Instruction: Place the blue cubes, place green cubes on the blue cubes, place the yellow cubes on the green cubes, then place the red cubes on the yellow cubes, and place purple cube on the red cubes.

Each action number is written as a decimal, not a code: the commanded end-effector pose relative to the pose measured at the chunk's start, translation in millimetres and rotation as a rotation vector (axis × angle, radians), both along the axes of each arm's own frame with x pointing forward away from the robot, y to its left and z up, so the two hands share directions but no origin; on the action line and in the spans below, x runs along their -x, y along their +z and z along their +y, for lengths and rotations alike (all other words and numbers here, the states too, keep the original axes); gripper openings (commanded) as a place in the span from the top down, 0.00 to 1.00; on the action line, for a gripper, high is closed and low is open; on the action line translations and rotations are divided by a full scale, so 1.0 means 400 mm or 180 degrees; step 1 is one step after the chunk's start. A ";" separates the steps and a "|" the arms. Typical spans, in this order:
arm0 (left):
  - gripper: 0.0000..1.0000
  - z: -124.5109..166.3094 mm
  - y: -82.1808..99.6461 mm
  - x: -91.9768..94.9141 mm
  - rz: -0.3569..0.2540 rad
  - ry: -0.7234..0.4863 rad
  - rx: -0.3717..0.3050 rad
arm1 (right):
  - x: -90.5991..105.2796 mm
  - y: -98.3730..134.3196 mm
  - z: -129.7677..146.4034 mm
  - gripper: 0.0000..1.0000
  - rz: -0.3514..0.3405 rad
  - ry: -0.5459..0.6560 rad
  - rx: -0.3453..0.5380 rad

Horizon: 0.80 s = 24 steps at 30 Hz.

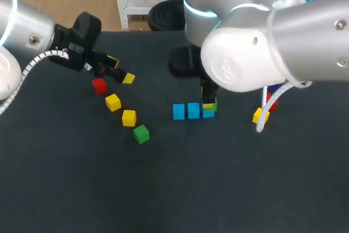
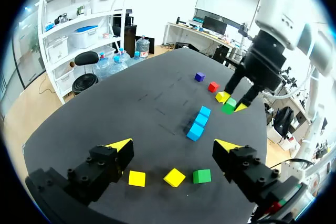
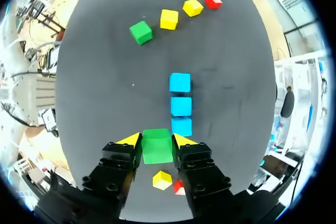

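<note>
The green cube [image 3: 157, 149] is clamped between both fingers of the right end effector [image 3: 157, 140], right at the gripper-side end of the row of three blue cubes [image 3: 181, 105]. In the head view it sits over the end blue cube [image 1: 209, 113], but I honestly can't tell if it's resting on it or just above it.

From the right wrist it looks a touch off to one side of the row. So my take is to square it over that end blue cube first, come straight down, and only release once it's flat. If it's off-centre it'll probably tip, or nudge the blue one into its neighbour, since those three sit just beside each other. After that I'd open only a little and lift straight up so nothing gets dragged.

The left end effector [image 2: 173, 148] has its fingers wide apart with nothing in them. It's hovering near a loose line on the counter [image 1: 82, 189]: a red cube [image 1: 99, 85], a yellow cube [image 1: 113, 102], a second yellow cube [image 1: 129, 117] and a spare green cube [image 1: 141, 133].

As for labels, the cubes are plain as far as I can see, and there's no writing I can read anywhere on the counter
</note>
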<state>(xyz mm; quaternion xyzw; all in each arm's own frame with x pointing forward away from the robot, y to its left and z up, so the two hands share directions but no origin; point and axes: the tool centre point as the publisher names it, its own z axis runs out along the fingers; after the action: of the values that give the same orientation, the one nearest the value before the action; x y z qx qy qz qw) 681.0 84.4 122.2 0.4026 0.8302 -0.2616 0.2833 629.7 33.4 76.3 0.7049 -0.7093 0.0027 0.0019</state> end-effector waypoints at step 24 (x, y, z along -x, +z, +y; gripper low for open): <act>0.00 0.003 -0.002 0.001 -0.0010 -0.0005 0.0016 | -0.077 -0.084 0.036 1.00 0.0112 0.0094 -0.0026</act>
<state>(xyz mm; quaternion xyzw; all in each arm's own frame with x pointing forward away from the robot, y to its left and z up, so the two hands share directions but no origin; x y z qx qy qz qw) 681.0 84.4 122.2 0.4026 0.8302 -0.2616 0.2833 653.8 44.4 44.9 0.7156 -0.6984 -0.0096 0.0044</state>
